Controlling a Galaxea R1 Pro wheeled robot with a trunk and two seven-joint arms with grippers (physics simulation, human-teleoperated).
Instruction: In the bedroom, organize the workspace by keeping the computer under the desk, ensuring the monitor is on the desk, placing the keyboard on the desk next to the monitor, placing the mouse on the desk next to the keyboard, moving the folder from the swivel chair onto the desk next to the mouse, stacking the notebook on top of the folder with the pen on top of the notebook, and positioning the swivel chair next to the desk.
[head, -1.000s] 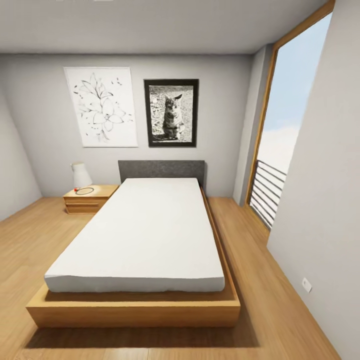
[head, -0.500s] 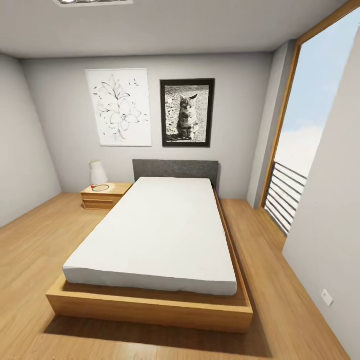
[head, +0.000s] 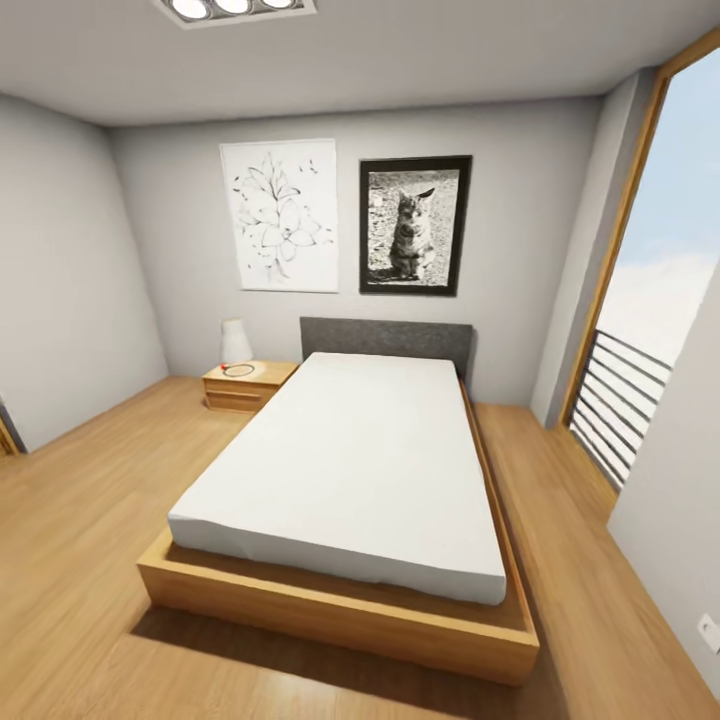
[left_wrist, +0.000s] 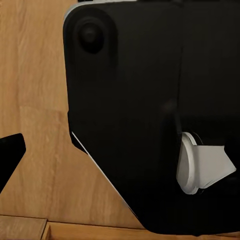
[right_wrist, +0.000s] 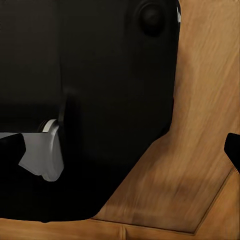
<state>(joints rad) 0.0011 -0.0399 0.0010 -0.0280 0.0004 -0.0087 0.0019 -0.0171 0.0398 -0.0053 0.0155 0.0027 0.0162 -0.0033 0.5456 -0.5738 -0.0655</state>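
**Robot in a bedroom, facing a bed; desk things out of sight**

Head view: the camera looks across a room with grey walls and a wood plank floor (head: 70, 520). A low bed (head: 350, 470) with a white mattress on a light wooden frame takes up the middle, its dark grey headboard (head: 386, 343) against the far wall. Beside the head end of the bed stands a small wooden nightstand (head: 247, 386), and on its top sit a white lamp (head: 235, 343), toward the back edge, and a thin ring-shaped object (head: 239, 371) in front of it. Two pictures hang on the far wall above the headboard: a white line drawing of flowers (head: 280, 215) and, just beside it, a black-framed photo of a cat (head: 415, 225). A tall wood-framed window (head: 655, 290) with a dark railing (head: 625, 400) behind it opens the wall to the right of the bed. A ceiling light (head: 232, 8) shows at the top edge. The bedroom is here all around; none of the desk, computer, monitor, keyboard, mouse, folder, notebook, pen or chair can be placed from this view.

Left wrist view: a large black body of the robot (left_wrist: 160, 110) with a white-grey fitting (left_wrist: 202, 162) hangs over the plank floor. Whether the jaws of the left gripper are apart or together cannot be told.

Right wrist view: much the same, a black robot part (right_wrist: 85, 100) with a pale grey fitting (right_wrist: 42, 152) over the wood floor. The state of the right jaws cannot be told either.
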